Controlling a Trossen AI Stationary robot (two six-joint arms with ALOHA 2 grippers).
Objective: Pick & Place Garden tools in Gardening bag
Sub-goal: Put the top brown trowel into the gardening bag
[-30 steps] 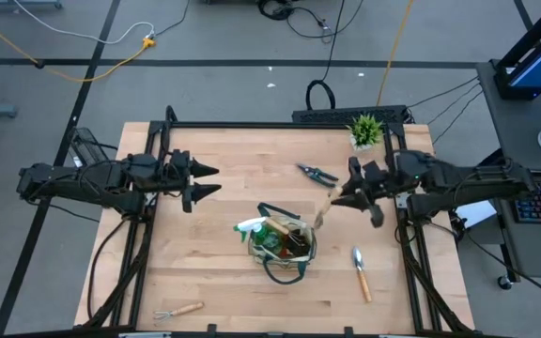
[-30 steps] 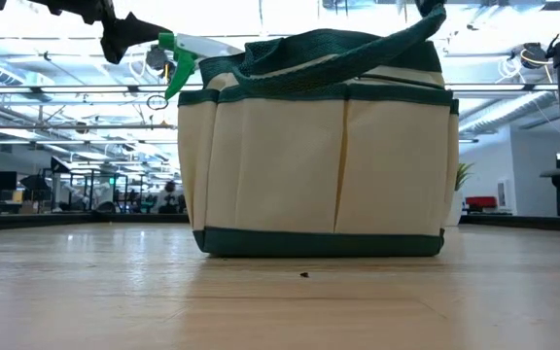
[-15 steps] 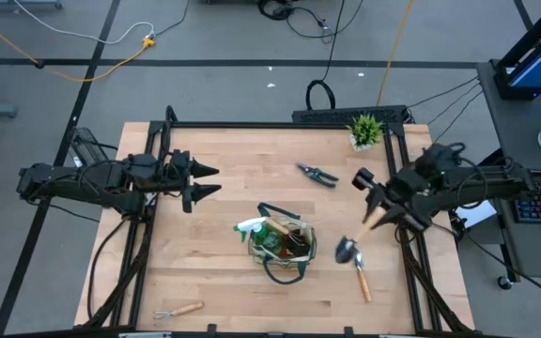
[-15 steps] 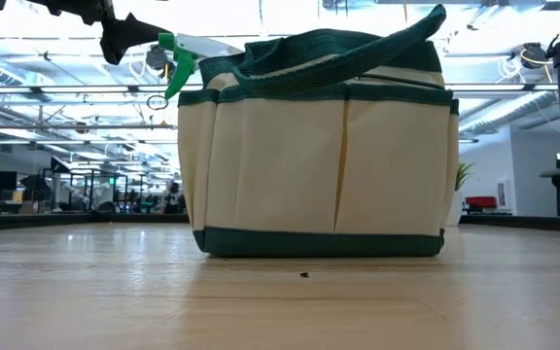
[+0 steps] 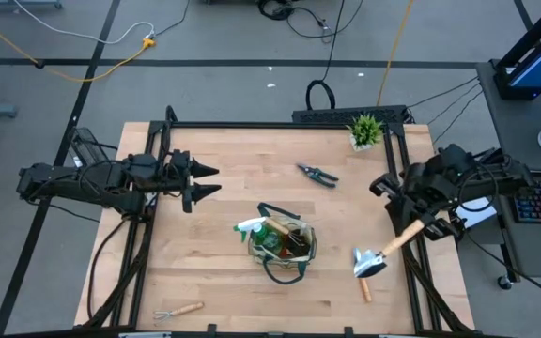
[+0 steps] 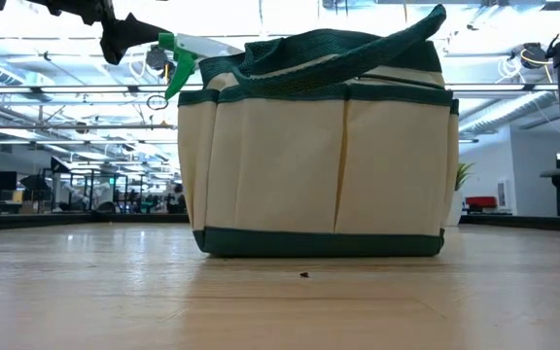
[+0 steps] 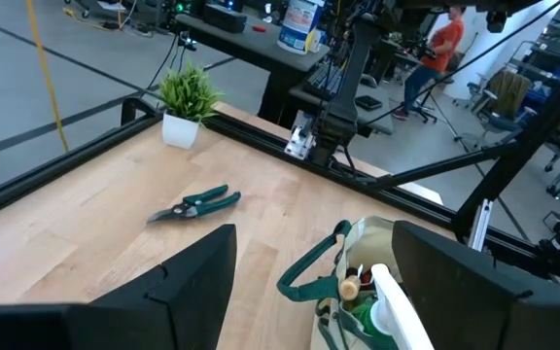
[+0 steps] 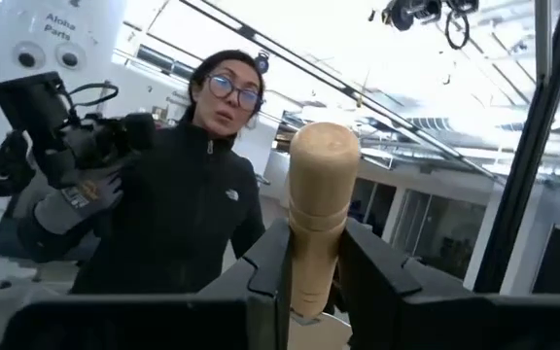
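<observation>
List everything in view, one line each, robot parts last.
table: one, light wood, under both arms
gardening bag: one, beige with dark green trim, table centre
spray bottle: one, green with white nozzle, in the bag
pruning shears: one, dark, lying between bag and plant
potted plant: one, green, white pot, far right corner
forked tool: one, wooden handle, near left edge
trowel: one, metal blade, wooden handle, held right of bag
second tool: one, wooden handle, partly under the trowel
person: one, black jacket, beyond the table
left gripper: open, left side
right gripper: shut on the trowel's handle
</observation>
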